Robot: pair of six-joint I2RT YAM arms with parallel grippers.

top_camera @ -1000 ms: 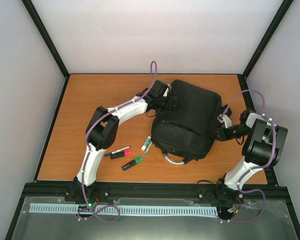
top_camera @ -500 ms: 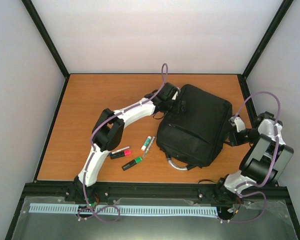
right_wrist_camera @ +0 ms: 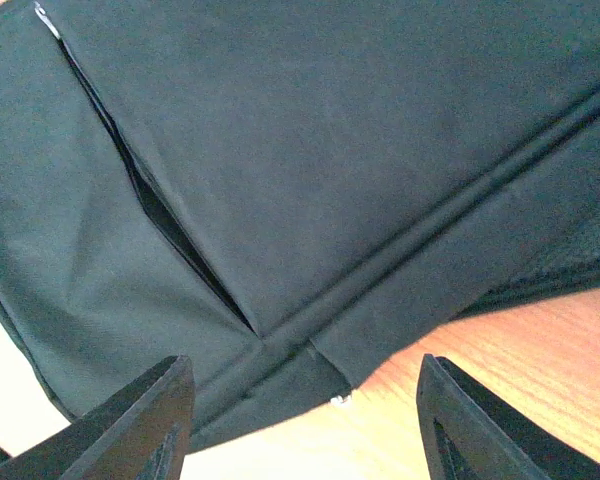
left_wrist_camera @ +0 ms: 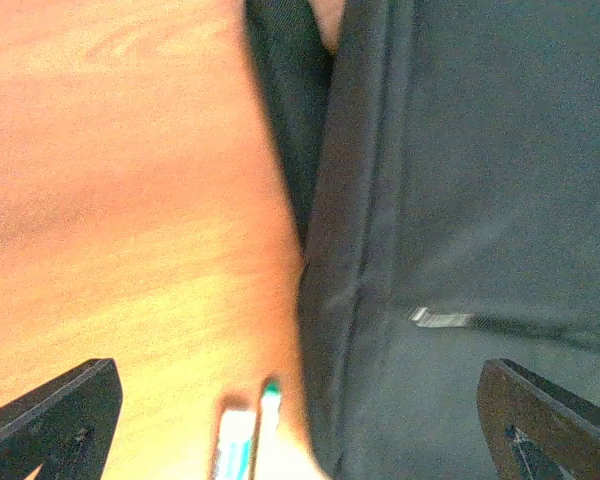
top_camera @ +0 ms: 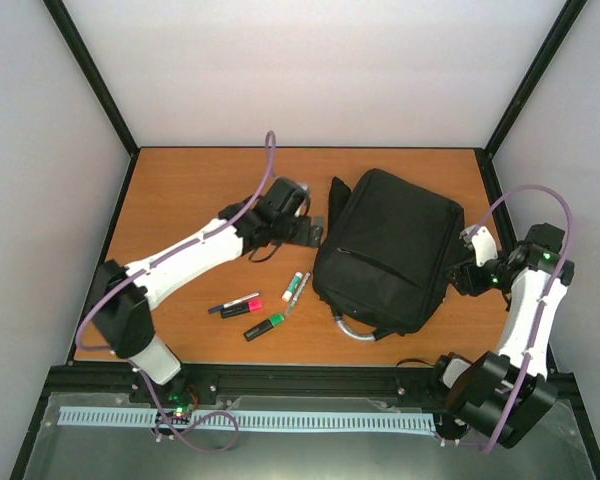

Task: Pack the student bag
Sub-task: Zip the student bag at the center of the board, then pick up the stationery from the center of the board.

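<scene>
The bag (top_camera: 390,250) lies right of centre. The left gripper (top_camera: 315,232) and right gripper (top_camera: 465,276) flank it, both released and empty.

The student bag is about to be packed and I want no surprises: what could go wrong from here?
1. The student bag lies flat with only a narrow pocket slit gaping; things pushed in may snag.
2. The left end effector and right end effector are both open, holding nothing, so the bag could slide.
3. The white-and-green pen beside the bag could get knocked.
</scene>
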